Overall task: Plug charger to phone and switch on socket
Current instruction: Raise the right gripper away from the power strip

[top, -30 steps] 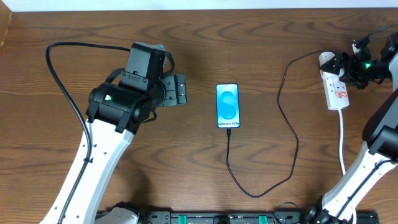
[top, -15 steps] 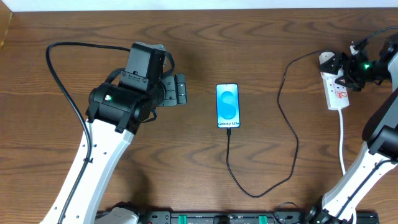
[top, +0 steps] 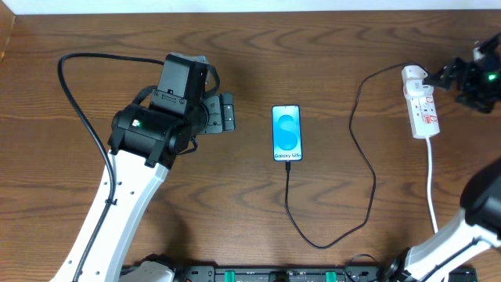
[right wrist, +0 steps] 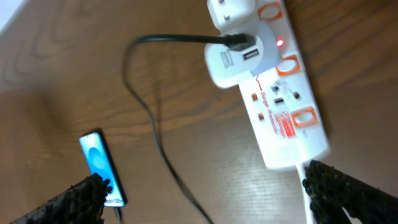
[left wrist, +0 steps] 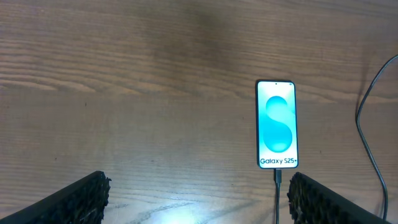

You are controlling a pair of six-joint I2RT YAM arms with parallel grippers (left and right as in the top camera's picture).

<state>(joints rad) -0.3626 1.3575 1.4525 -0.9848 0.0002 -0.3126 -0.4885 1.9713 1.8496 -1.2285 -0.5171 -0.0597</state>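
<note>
The left gripper (top: 227, 113) hovers left of the phone (top: 286, 132) with its elbow bent and its fingers spread. The right gripper (top: 448, 76), equally spread, hangs beside the socket (top: 419, 106). The charger (top: 368, 180) seems seated in the phone's bottom edge.

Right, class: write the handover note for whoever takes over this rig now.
Left gripper: open, empty, left of the phone.
Right gripper: open, empty, beside the plug end of the socket.
Phone mid-table, screen lit; charger runs from its bottom edge to the socket.
Done: charger appears plugged in; red light glows on socket.
Left: confirm the switch, pull both arms clear.
</note>
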